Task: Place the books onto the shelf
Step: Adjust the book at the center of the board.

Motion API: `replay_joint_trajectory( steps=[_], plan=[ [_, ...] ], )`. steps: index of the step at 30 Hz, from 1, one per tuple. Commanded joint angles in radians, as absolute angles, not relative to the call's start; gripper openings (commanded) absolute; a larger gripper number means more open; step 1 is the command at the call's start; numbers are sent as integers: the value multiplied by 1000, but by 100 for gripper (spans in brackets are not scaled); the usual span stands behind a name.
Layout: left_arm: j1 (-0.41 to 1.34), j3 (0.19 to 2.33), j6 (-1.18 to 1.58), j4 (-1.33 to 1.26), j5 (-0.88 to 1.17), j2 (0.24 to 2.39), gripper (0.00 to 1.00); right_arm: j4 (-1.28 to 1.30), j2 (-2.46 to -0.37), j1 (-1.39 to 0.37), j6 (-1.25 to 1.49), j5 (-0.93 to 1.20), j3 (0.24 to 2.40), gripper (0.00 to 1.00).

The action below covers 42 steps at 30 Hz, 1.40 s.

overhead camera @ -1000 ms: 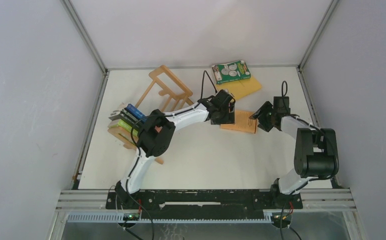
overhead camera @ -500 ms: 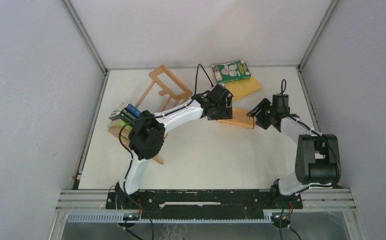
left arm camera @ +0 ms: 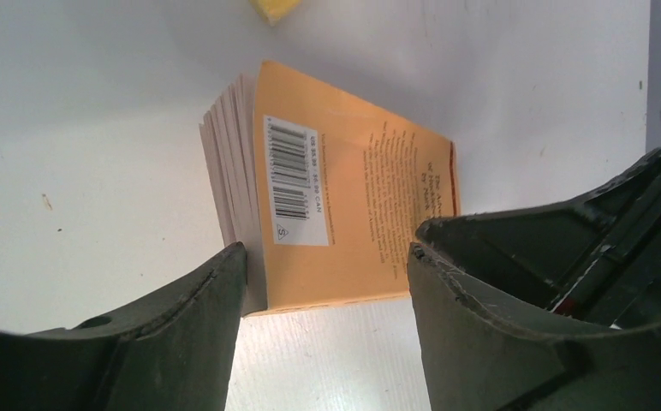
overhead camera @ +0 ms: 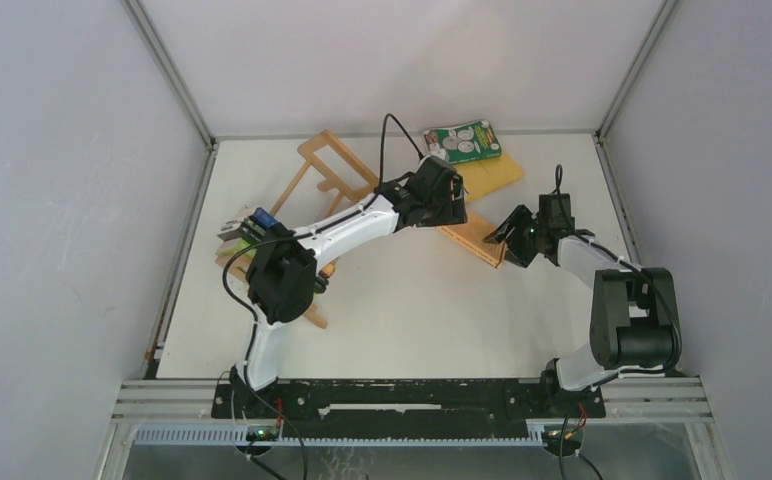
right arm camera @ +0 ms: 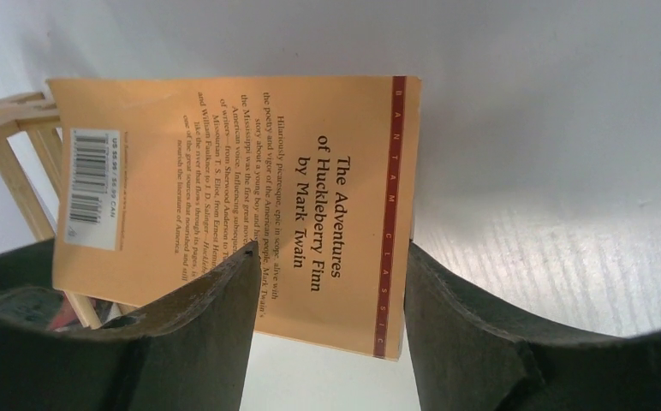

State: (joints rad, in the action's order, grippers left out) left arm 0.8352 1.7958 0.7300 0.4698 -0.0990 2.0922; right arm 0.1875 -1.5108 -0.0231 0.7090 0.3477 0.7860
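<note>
An orange paperback [overhead camera: 474, 246] [left arm camera: 353, 197] [right arm camera: 224, 171] stands tilted on the table between my two grippers, back cover and barcode showing. My left gripper [overhead camera: 450, 217] [left arm camera: 327, 257] is open around its lower corner, one finger [left arm camera: 224, 282] against the page edges. My right gripper [overhead camera: 503, 238] [right arm camera: 331, 257] is open at the opposite end, over the spine band. A green book with white circles [overhead camera: 462, 143] lies on a yellow book [overhead camera: 494, 178] at the back. The light-wood shelf [overhead camera: 337, 175] [right arm camera: 10, 163] sits left, holding several books [overhead camera: 250, 228].
The enclosure's grey walls close in the table on the left, right and back. The left arm stretches diagonally over the shelf. A corner of the yellow book [left arm camera: 274, 8] shows at the top of the left wrist view.
The orange book has gone from lying flat to tilted up on edge. The left gripper moved up; the right gripper shifted left and slightly farther back. Both stayed open.
</note>
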Motion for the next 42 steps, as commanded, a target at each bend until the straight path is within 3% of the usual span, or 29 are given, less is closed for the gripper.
replay_joint_trajectory(
  steps=[1, 26, 42],
  plan=[
    [882, 1837, 788, 330, 43, 2050, 71, 99, -1451, -86, 755, 546, 808, 66],
    [884, 1865, 803, 291, 115, 2069, 70, 23, -1480, -80, 796, 620, 749, 66],
    [893, 1817, 826, 209, 247, 2079, 68, 68, -1506, -80, 729, 533, 732, 68]
  ],
)
